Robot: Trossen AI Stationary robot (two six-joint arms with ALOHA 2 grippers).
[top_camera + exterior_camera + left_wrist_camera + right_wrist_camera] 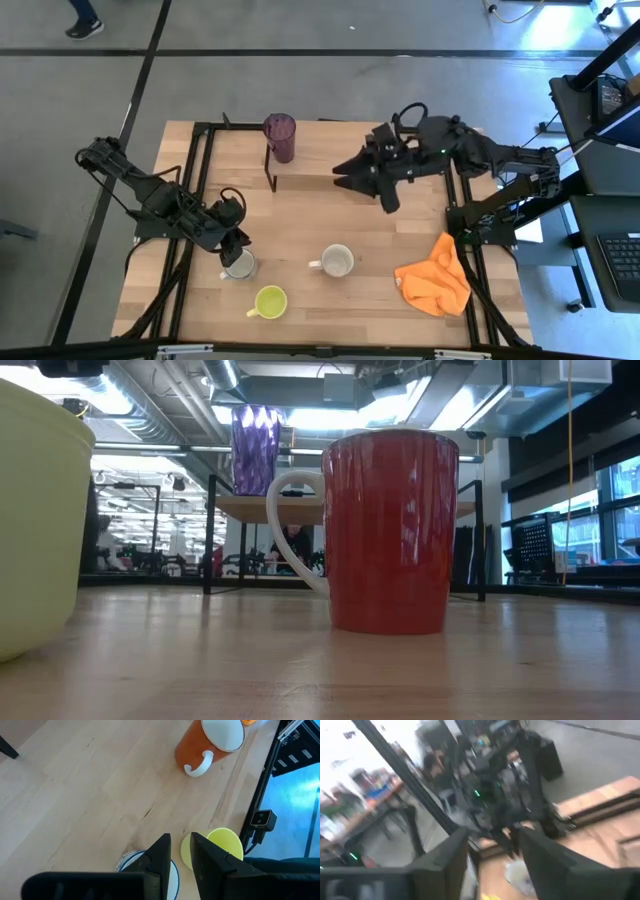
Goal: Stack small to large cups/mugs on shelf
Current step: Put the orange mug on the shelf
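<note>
The small white/grey patterned mug [240, 266] is upright at the table's near left, with my left gripper [236, 247] part open and empty above it. The yellow-green mug [270, 301] stands just nearer, and the reddish-brown mug [337, 261] stands to the right, white inside, handle to the left. The dark purple tumbler [279, 137] stands on the left end of the light-wood shelf [322, 146]. My right gripper [347, 173] is open and empty above the shelf's middle. In the low view the small mug is hidden. My left gripper has nothing between its fingers, which are well above the small mug. The fingers point down from above. The mug is upright and stands on the table.
An orange cloth [436, 276] lies crumpled at the table's near right. Black frame rails run along the table's left side [190, 200] and right side [470, 240]. Bare wood lies between the shelf and the mugs [310, 215].
</note>
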